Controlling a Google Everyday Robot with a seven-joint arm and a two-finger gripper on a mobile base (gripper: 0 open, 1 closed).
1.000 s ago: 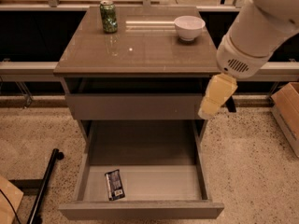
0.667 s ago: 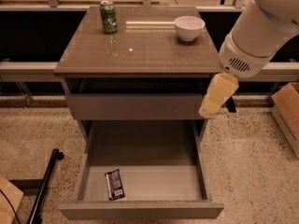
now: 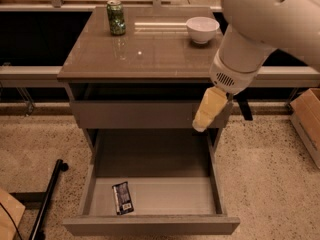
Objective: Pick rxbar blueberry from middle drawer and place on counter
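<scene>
The rxbar blueberry (image 3: 122, 198), a dark wrapper with pale marks, lies flat on the floor of the open middle drawer (image 3: 170, 196), near its front left. The drawer is pulled far out at the bottom of the grey cabinet. The counter (image 3: 150, 51) is the glossy brown top of that cabinet. My gripper (image 3: 201, 125), pale yellow, hangs from the white arm at the cabinet's right front. It is in front of the closed upper drawer front, well above the open drawer and to the right of the bar. It holds nothing that I can see.
A green can (image 3: 116, 17) stands at the counter's back left and a white bowl (image 3: 202, 29) at its back right. A closed drawer front (image 3: 135, 115) sits above the open drawer. A cardboard box (image 3: 306, 121) is on the floor at right and a black pole (image 3: 47, 199) at left.
The gripper and arm have moved a little to the left and slightly down, over the drawer's right side. The bar, can and bowl have not moved.
</scene>
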